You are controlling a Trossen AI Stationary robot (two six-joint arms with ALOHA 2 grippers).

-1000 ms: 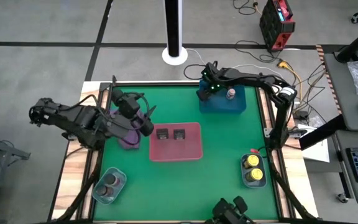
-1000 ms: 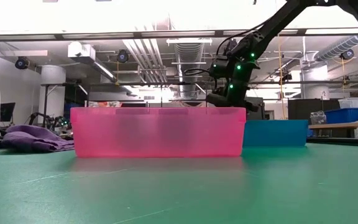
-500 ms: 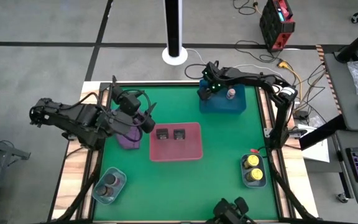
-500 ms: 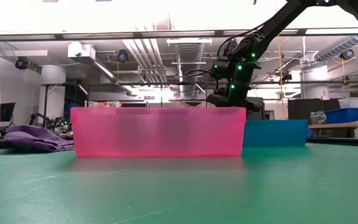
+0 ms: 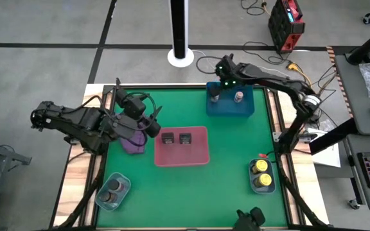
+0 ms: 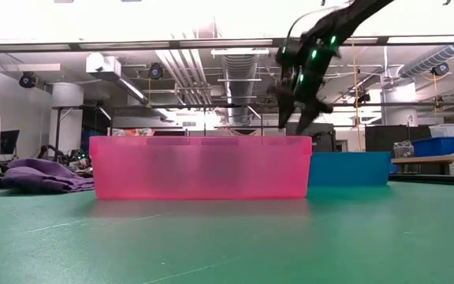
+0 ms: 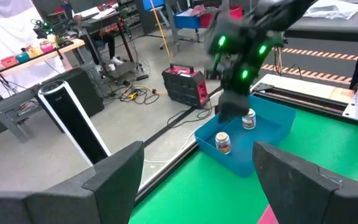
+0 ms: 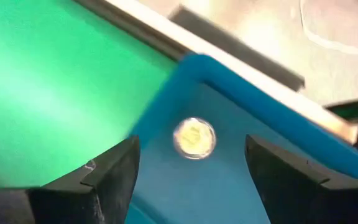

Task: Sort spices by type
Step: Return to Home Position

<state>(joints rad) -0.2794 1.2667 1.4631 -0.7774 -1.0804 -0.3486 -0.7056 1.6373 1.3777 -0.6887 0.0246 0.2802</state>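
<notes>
My right gripper [image 5: 223,72] [image 6: 298,120] hangs open above the far left part of the blue tray [image 5: 229,109]. Two pale tan round-topped jars [image 5: 214,96] [image 5: 239,97] stand on their bases in that tray. In the right wrist view, my open right gripper [image 8: 191,163] frames one jar [image 8: 194,138] below it. Two black square tins [image 5: 176,138] sit in the red tray [image 5: 198,156]. Two dark shakers [image 5: 111,190] stand in the grey-blue tray, and two yellow-capped jars [image 5: 260,174] in a small blue tray. My left gripper [image 5: 151,128] waits open beside a purple cloth [image 5: 132,141].
The red tray [image 6: 199,167] stands mid-table and hides the blue tray's left part [image 6: 349,168] in the low view. The purple cloth [image 6: 42,175] lies at the table's left. Green mat shows between the trays. Wooden table edges run along the left and right sides.
My right gripper has risen from low inside the blue tray and shifted toward the table's far edge. The pale jar it covered now stands free in the tray's left part. The left arm has kept still.
</notes>
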